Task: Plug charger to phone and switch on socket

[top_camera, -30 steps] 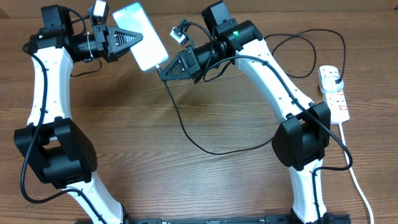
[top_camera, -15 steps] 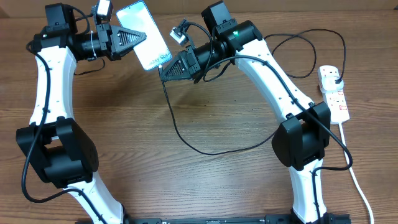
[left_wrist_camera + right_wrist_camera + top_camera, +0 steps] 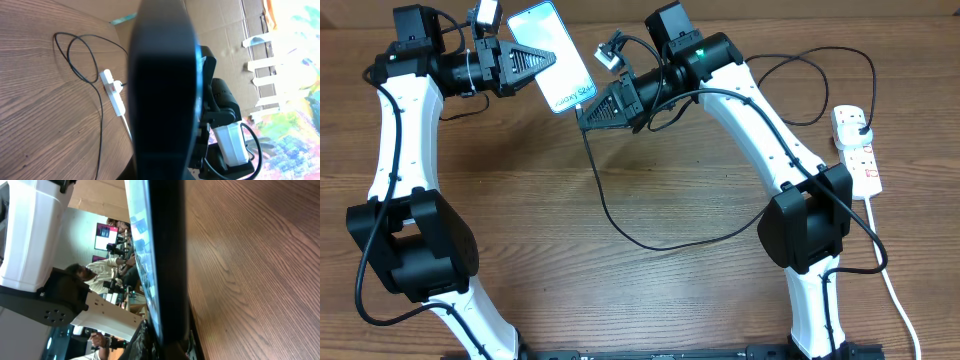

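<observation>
Plugging is judged in hand: the phone is pinched aloft at 11 o'clock by the left jaws, the charger at its tip by the right jaws against the phone's lower edge, seating unclear; a straight push is called for, then the socket at 3 o'clock.

overhead: top-down, whole table | wrists: close-up, both on phone

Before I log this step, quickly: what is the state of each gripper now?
Left gripper: closed, holding the phone.
Right gripper: closed, holding the charger near its connector end.
</observation>
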You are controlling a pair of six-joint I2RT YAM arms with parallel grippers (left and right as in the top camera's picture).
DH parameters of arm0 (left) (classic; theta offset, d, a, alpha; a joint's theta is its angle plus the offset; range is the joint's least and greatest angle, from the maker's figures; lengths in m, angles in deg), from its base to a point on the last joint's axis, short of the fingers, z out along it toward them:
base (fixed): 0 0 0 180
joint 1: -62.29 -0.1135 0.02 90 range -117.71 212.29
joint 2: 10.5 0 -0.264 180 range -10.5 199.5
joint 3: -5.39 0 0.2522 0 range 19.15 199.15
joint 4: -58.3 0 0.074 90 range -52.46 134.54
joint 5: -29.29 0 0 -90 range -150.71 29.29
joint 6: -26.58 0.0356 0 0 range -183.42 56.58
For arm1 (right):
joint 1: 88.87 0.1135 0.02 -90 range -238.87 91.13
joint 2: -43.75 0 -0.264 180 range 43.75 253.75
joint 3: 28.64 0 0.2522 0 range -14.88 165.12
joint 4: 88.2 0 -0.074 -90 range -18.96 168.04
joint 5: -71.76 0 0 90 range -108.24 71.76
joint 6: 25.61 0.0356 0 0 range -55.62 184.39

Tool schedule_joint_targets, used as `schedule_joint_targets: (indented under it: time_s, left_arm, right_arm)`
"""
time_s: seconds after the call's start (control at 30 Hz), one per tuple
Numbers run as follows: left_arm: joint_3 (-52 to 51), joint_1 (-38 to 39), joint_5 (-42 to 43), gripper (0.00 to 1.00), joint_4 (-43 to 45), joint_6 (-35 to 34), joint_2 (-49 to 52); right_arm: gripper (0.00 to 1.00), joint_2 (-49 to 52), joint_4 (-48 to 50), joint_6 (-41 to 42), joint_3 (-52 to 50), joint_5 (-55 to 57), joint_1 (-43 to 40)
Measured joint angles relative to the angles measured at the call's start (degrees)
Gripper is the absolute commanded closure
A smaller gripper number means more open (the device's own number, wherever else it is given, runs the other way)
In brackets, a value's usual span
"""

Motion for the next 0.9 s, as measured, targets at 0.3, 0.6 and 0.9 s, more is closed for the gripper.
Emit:
schedule_joint_targets:
  time_s: [0.3,0.6,0.9]
  left_arm:
    - [0.0,0.5,0.0,0.96,0.1,0.0,0.0]
    - [0.0,1.4,0.0,0.96,0.5,0.0,0.0]
    - [0.0,1.9,0.0,0.96,0.6,0.0,0.0]
  right_arm:
    - [0.96,0.0,-0.5,0.0,0.0,-0.4,-0.4]
    - [0.96,0.0,-1.1,0.0,0.0,-0.6,-0.4]
    - [0.96,0.0,-3.6,-2.0,0.0,-1.4,-0.9]
